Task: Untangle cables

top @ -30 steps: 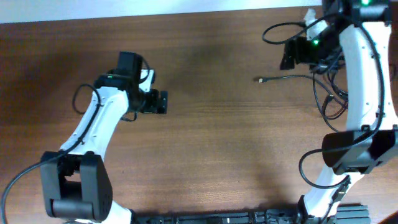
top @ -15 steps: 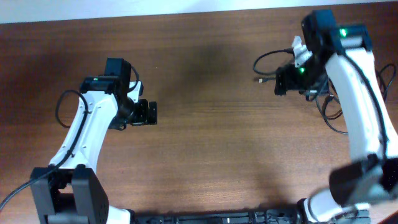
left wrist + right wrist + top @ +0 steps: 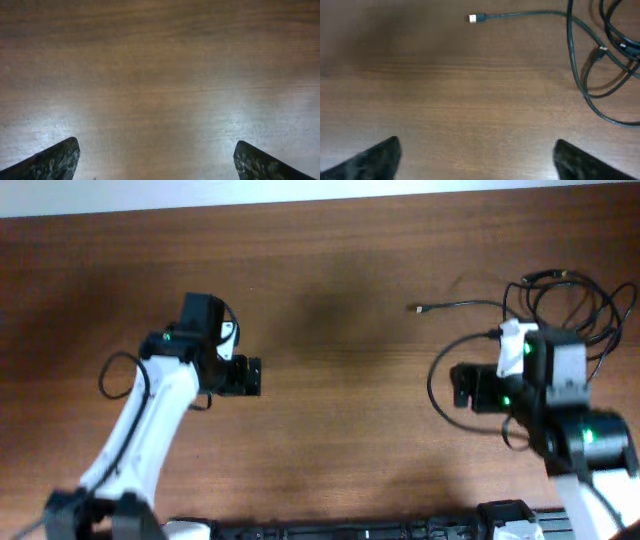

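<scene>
The cables (image 3: 565, 302) lie as loose black loops at the far right of the wooden table. One straight end runs left to a small plug (image 3: 415, 308). In the right wrist view that whitish plug (image 3: 473, 18) lies ahead of the fingers, with the cable loops (image 3: 600, 65) at the upper right. My right gripper (image 3: 460, 388) (image 3: 477, 160) is open and empty, on the near side of the cables and apart from them. My left gripper (image 3: 252, 375) (image 3: 155, 162) is open over bare wood at the left, far from the cables.
The table's far edge (image 3: 300, 202) meets a white surface. A dark rail (image 3: 340, 530) runs along the near edge between the arm bases. The right arm's own black wire (image 3: 433, 380) loops out beside its wrist.
My right gripper has drawn back from the cables toward the near edge and opened wider, leaving the loops uncovered on the table. The left arm has shifted slightly, still open.
</scene>
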